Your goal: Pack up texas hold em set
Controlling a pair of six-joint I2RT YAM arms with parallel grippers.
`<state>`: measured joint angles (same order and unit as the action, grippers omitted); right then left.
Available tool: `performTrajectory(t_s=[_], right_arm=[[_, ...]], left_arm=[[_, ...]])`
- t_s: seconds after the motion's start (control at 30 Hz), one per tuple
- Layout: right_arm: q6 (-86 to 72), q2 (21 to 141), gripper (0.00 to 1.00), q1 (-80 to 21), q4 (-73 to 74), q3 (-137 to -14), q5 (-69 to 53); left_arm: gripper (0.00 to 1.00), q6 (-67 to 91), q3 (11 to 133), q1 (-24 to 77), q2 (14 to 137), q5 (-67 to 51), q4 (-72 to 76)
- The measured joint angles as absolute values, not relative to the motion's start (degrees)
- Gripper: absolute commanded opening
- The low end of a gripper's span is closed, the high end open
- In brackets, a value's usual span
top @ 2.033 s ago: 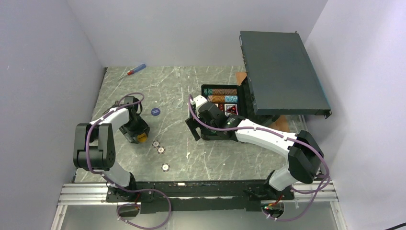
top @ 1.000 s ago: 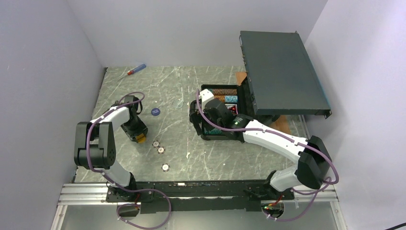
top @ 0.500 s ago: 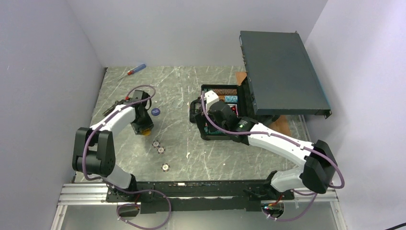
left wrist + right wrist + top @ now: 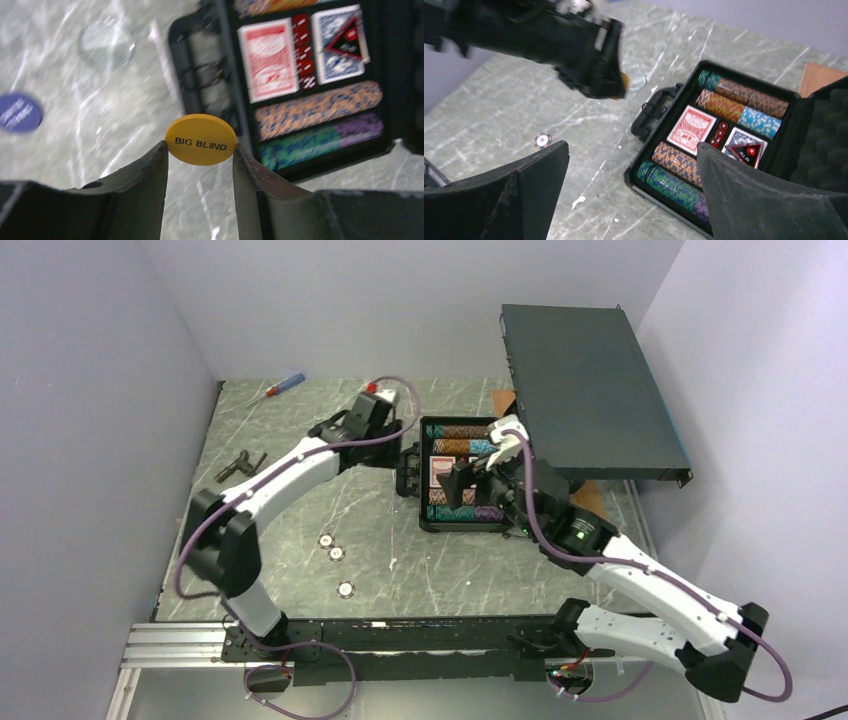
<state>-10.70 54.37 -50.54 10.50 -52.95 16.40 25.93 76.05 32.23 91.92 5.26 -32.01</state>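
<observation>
At the far left of the table a small dark object (image 4: 238, 466) is lying by itself, too small to make out, and a red-and-blue screwdriver (image 4: 285, 386) is resting near the back edge. Three loose chips (image 4: 337, 553) are sitting well apart from the case, towards the near side. A blue button (image 4: 20, 112) is lying flat on the table left of the case, and something round and clear (image 4: 106, 42) is showing beyond it. The left arm is reaching across towards the case, and the left gripper (image 4: 200, 148) is pinching a yellow button (image 4: 200, 139) marked BIG BLIND by its edges, holding it above the table just beside the case's black handle (image 4: 200, 70). The case (image 4: 659, 201) is lying open in the middle of the table, right of the left gripper, with its foam-lined lid (image 4: 824, 135) standing up on the right side. Inside, a red deck (image 4: 267, 59) and a blue deck (image 4: 337, 42) are lying side by side with red dice (image 4: 302, 52) in a row between them, and rows of striped chips (image 4: 317, 109) are filling the slots on either side of the cards. The right gripper (image 4: 631, 150) is hanging over the case with its fingers (image 4: 539, 175) spread wide, gripping nothing. A large flat dark box (image 4: 590, 390) is sitting at the far right, just beside the case.
</observation>
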Motion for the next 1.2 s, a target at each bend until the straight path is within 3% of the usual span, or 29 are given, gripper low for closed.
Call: performTrajectory(t_s=[0.47, 0.87, 0.93, 1.13, 1.2], right_arm=[[-11.2, 42.5, 1.0, -50.4, 11.2, -52.8, 19.2], [-12.3, 40.1, 1.0, -50.4, 15.1, -52.8, 20.8], [-12.3, 39.9, 1.0, -50.4, 15.5, -52.8, 20.8], [-13.0, 39.8, 1.0, -50.4, 16.8, -52.8, 20.8], [-13.2, 40.0, 1.0, -50.4, 17.0, -52.8, 20.8]], left_arm=[[0.45, 20.5, 106.8, 41.3, 122.3, 1.7, -33.9], [0.47, 18.8, 112.2, 41.6, 130.0, 2.0, -35.7], [0.51, 18.3, 113.0, 41.6, 130.9, 2.7, -36.0], [0.77, 16.8, 114.9, 41.6, 132.7, 4.3, -36.7], [0.79, 16.5, 115.0, 41.5, 132.8, 4.4, -37.0]])
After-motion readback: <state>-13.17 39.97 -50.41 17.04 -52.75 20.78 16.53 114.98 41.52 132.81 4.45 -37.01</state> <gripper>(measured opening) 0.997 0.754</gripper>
